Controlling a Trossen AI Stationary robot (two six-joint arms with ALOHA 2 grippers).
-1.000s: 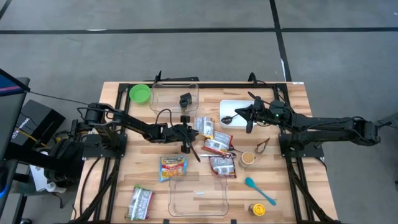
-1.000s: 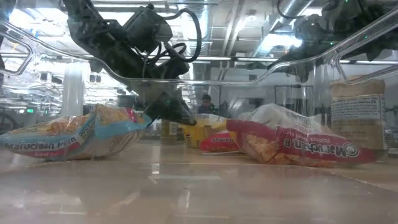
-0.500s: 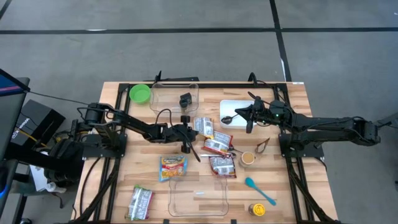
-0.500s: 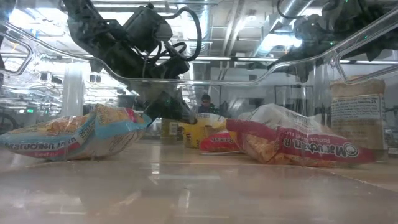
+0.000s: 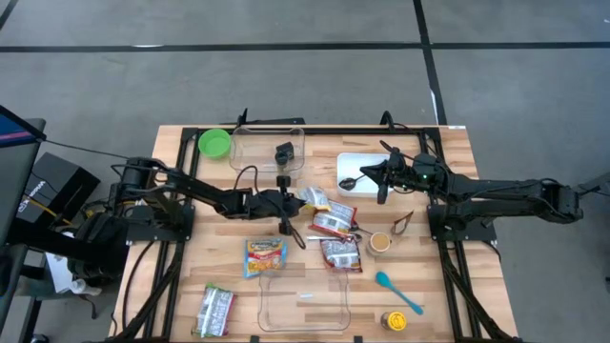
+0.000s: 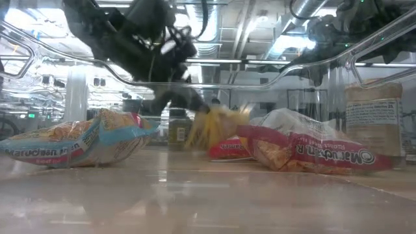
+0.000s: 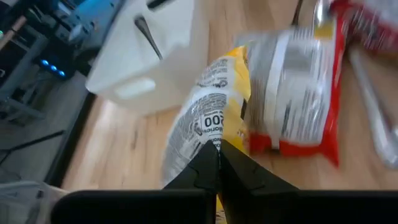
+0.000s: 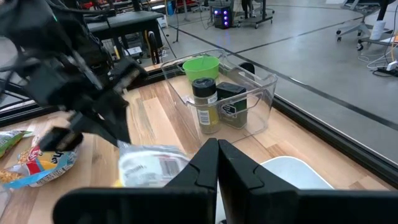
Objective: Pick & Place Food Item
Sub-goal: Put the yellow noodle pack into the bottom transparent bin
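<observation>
My left gripper [image 5: 289,202] is shut on a yellow and silver food packet [image 5: 312,197] near the table's middle. The packet also shows in the left wrist view [image 7: 208,112] and, blurred, in the low view [image 6: 211,125]. A red and white packet [image 7: 298,87] lies just beyond it on the table. My right gripper [image 5: 382,186] hovers shut and empty by the white tray [image 5: 367,164], which holds a spoon [image 5: 349,181]. My left gripper pinches the yellow packet by its near edge [image 7: 210,144] between its two fingers. The fingers come slanting down from the table's left. The packet sticks out beyond the fingertips, tilted. Whether its far end rests on the table, I cannot tell.
At the far side stand a clear bin [image 5: 268,145] holding a spice jar [image 8: 205,102] and a green bowl [image 5: 214,143]. Nearer lie more packets [image 5: 265,255] [image 5: 340,252] [image 5: 215,310], a second clear bin [image 5: 305,303], a small cup [image 5: 380,242], a teal spoon [image 5: 397,292] and a jar [image 5: 393,321].
My left gripper has gone up with the yellow packet. In the low view the packet has risen from lying flat and now stands tilted and blurred above the table. The right arm has kept still.
</observation>
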